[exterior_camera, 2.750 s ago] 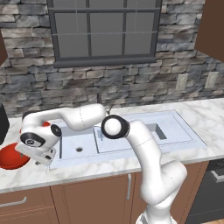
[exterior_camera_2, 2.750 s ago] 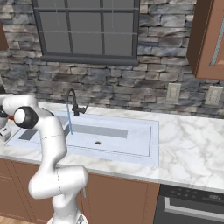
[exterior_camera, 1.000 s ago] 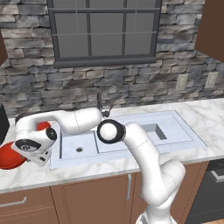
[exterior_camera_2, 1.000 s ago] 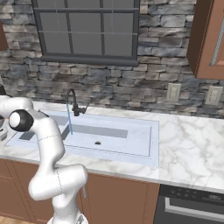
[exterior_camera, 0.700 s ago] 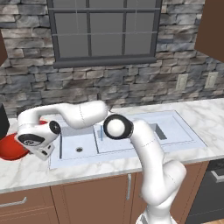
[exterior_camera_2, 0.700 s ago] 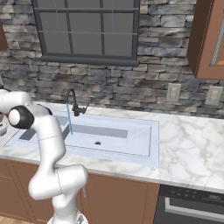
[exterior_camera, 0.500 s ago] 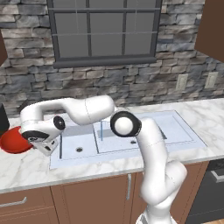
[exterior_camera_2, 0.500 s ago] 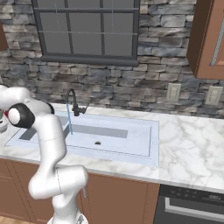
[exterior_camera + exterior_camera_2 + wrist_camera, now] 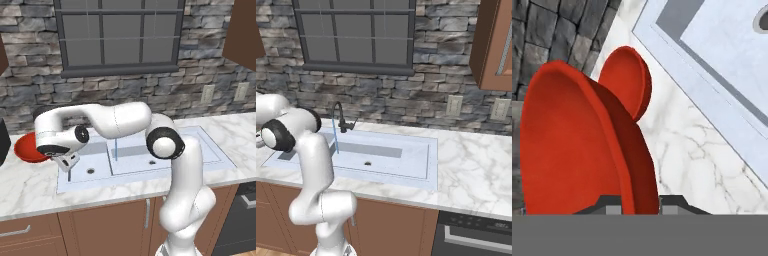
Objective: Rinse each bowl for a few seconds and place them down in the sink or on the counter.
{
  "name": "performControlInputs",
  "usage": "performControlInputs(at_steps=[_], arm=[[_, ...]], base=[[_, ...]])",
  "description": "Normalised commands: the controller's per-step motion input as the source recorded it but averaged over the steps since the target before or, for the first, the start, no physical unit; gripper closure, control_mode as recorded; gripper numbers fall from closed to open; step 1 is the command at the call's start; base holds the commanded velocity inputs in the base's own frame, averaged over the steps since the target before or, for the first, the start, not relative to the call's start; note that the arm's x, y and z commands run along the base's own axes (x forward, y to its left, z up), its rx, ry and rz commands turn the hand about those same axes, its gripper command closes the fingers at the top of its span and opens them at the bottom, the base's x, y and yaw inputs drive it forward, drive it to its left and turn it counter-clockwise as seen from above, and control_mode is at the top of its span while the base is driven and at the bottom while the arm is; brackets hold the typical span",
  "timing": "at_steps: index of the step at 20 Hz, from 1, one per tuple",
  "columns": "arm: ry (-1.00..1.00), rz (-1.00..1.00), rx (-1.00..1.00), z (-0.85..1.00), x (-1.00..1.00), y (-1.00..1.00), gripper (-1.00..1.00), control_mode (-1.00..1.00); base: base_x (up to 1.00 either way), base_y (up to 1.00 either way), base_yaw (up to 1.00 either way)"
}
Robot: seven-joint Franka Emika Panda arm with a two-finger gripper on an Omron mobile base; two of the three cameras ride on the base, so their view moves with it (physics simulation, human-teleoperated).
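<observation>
Red bowl (image 9: 577, 145) rim pinched in gripper (image 9: 641, 202), held roughly level, opening up

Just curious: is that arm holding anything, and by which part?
Yes, a red bowl, pinched at its rim between the fingers; a second bowl sits behind on the counter.

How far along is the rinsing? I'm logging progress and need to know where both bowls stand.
Done: the faucet is running, and the gripper is clamped on the rim of the near bowl. In hand: that bowl is beside the sink, not yet under the water. Left: rinsing it, setting it down, then the same for the far bowl, lying on the counter.
</observation>
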Motion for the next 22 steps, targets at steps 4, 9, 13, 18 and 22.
performControlInputs(at_steps=[4, 9, 13, 18, 22], arm=[[0.11, -0.22, -0.01, 0.51, -0.19, -0.42, 1.0, -1.0], [0.17, -0.2, -0.04, 0.49, -0.1, -0.5, 1.0, -1.0], [0.17, -0.2, -0.08, 0.38, -0.09, -0.53, 1.0, -1.0], [0.15, -0.19, -0.1, 0.37, -0.08, -0.43, 1.0, -1.0], [0.1, -0.17, -0.15, 0.33, -0.1, -0.16, 1.0, -1.0]], base=[[0.0, 0.0, 0.0], [0.0, 0.0, 0.0], [0.0, 0.0, 0.0], [0.0, 0.0, 0.0], [0.0, 0.0, 0.0]])
